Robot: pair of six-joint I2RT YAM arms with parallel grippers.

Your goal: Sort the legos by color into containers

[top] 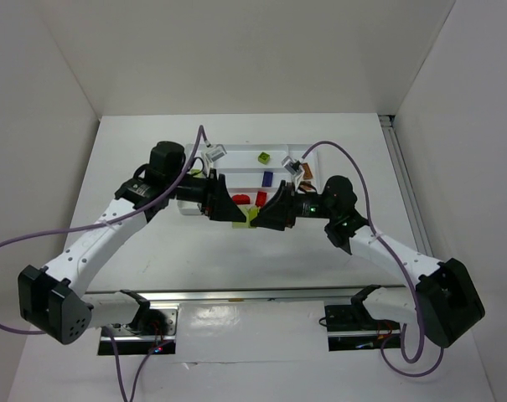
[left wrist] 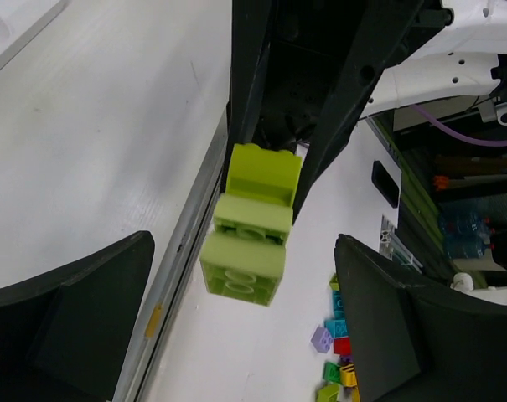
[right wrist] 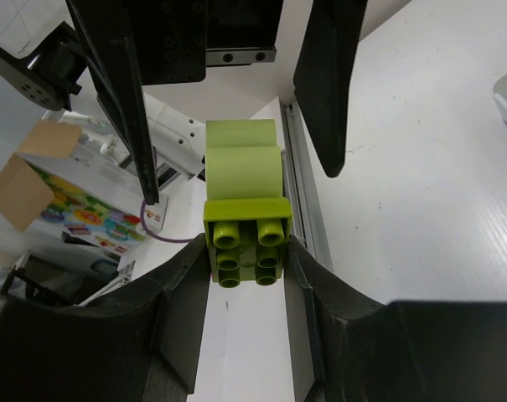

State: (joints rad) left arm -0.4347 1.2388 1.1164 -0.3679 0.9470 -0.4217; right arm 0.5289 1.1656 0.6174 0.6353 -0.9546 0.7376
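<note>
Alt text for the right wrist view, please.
The right gripper clamps the lime end of a stack of green lego bricks, studs facing the camera. The left gripper, open, straddles the stack's paler far end.

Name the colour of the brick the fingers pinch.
The pinched brick is lime green, stuck to a paler yellow-green brick; clearest in right wrist view.
</note>
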